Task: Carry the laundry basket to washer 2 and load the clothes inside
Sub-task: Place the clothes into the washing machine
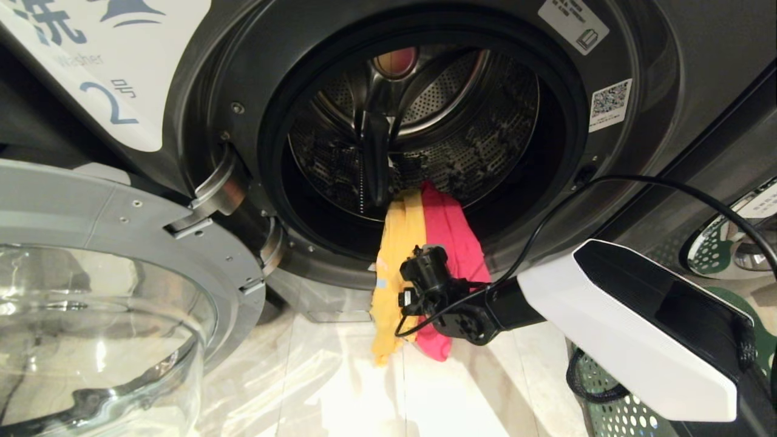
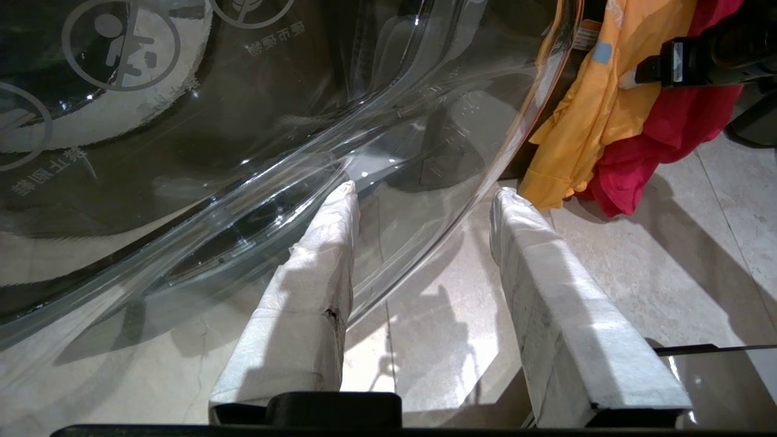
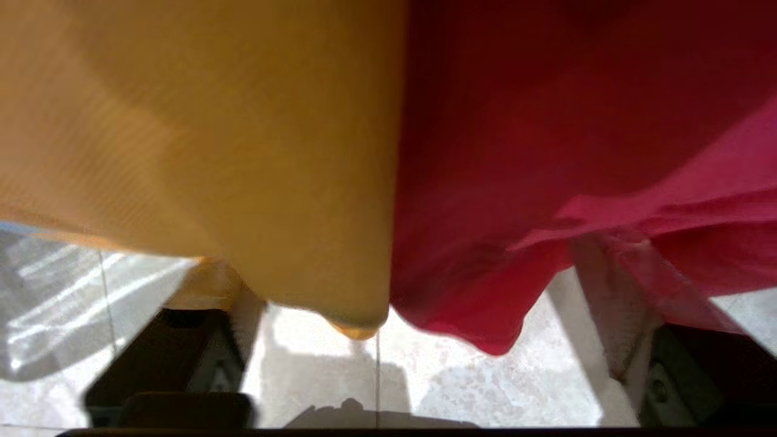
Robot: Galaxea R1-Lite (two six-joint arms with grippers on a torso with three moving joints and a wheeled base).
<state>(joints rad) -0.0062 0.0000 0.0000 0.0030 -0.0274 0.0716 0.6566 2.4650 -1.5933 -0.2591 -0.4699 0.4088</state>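
Washer 2 (image 1: pixel 661 139) is dark grey with a blue "2" label (image 1: pixel 115 100), and its door is swung open to the left. The clothes hang out over the drum's lip toward the floor: a yellow-orange garment (image 1: pixel 397 255) beside a red-pink one (image 1: pixel 452 233). My right gripper (image 1: pixel 425 264) is pressed up against them. In the right wrist view its fingers (image 3: pixel 613 303) stand wide apart, with both garments (image 3: pixel 388 182) draped between and over the tips. The dark green laundry basket (image 1: pixel 613 416) stands at the lower right. My left gripper (image 2: pixel 425 191) is open and holds nothing, low beside the door glass.
The open door's glass bowl (image 1: pixel 91 328) and grey frame (image 1: pixel 121 206) fill the lower left, close to my left fingers (image 2: pixel 322 261). A black cable (image 1: pixel 607 182) loops over my right arm. Pale tiled floor (image 1: pixel 340 388) lies under the hanging clothes. A neighbouring chrome-rimmed door (image 1: pixel 728 243) is at the right.
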